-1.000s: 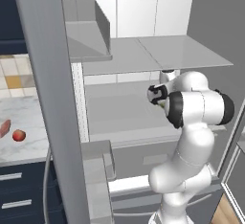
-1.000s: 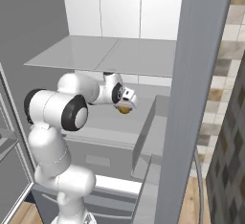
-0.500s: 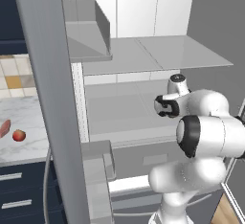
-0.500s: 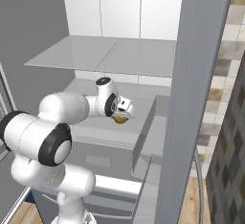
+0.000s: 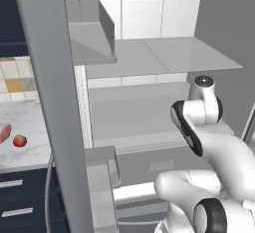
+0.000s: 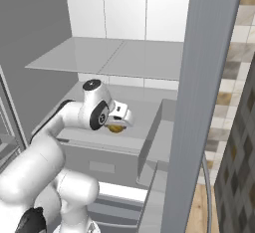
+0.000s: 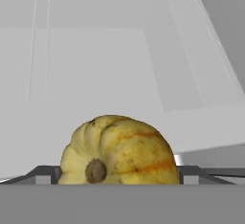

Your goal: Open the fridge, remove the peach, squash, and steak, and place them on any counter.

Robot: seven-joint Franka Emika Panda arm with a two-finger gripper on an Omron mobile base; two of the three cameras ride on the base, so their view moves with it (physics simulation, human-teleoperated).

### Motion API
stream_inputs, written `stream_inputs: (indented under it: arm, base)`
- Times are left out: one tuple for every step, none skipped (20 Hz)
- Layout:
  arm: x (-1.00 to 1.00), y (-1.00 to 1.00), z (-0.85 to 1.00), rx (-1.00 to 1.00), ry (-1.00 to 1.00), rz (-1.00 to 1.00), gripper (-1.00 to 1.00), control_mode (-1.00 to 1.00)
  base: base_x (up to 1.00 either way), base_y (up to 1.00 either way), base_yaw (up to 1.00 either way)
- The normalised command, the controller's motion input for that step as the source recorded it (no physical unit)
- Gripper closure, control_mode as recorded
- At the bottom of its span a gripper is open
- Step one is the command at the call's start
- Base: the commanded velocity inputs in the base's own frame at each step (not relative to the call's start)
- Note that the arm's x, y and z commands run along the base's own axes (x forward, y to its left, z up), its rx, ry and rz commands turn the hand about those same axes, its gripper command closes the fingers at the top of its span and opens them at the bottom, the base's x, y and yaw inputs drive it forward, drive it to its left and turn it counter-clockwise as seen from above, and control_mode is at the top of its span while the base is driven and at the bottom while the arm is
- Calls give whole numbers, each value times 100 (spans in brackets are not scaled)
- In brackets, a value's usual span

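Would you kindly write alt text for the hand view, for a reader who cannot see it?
A ribbed yellow squash with orange streaks and a brown stem end is held between the gripper's fingers close in front of the camera, above a pale grey fridge shelf. Behind it, the shelf runs back to the fridge's white interior.

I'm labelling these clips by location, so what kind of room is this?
A kitchen, rendered. An open fridge with grey shelves, a marble counter over navy drawers, and a tiled wall show it. A squash is held in the gripper inside the fridge.

The fridge (image 5: 149, 58) stands open; the ribbed yellow squash (image 7: 119, 151) is held in the gripper inside it, the peach (image 5: 20, 140) and steak (image 5: 4, 133) side by side on the counter (image 5: 30, 152) left of it.
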Motion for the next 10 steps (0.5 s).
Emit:
stream_inputs:
  arm:
    - [-100, 31, 100, -5, -2, 10, 100, -100]
    - [-100, 37, 90, -5, -11, 11, 100, -100]
    - [-100, 44, 82, -4, -15, 13, 100, -100]
    - [-100, 54, 75, -3, -25, 15, 100, -100]
    - [-100, 59, 71, -3, -32, 15, 100, -100]
    - [-95, 60, 72, -1, -29, 17, 100, -100]
    - [-78, 53, 83, 0, -35, 17, 100, -100]
    - [-91, 46, 99, 0, -28, 15, 100, -100]
    - [-100, 36, 100, 0, -18, 12, 100, -100]
    - [-100, 19, 100, 0, -12, 8, 100, -100]
  base:
    - [0, 0, 0]
    - [0, 0, 0]
    - [0, 0, 0]
    - [0, 0, 0]
    - [0, 0, 0]
    - [0, 0, 0]
    - [0, 0, 0]
    - [0, 0, 0]
    - [0, 0, 0]
    - [0, 0, 0]
